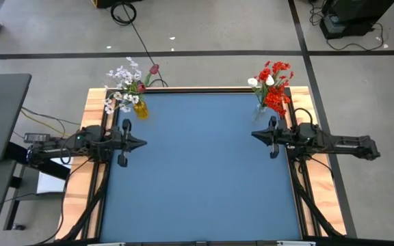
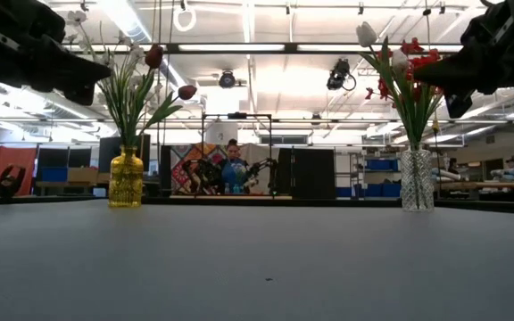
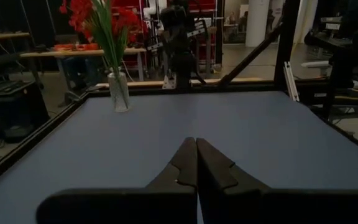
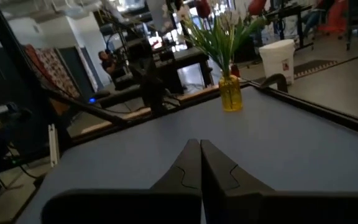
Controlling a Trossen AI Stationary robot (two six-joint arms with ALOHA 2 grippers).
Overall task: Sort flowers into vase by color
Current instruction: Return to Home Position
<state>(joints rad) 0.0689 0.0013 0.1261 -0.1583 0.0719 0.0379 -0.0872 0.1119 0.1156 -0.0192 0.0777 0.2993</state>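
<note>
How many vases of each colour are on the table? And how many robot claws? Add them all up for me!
Yellow vase: 1
Clear vase: 1
Robot grippers: 2, the left gripper and the right gripper, both shut
Total: 4

High view: soft, even light from above; bench flat matte blue, evenly lit. Low view: ceiling strip lights glare strongly; bench surface dim grey; arms only black silhouettes against bright hall. Wrist views: dimmer; left pincer and right pincer nearly black, little detail.
</note>
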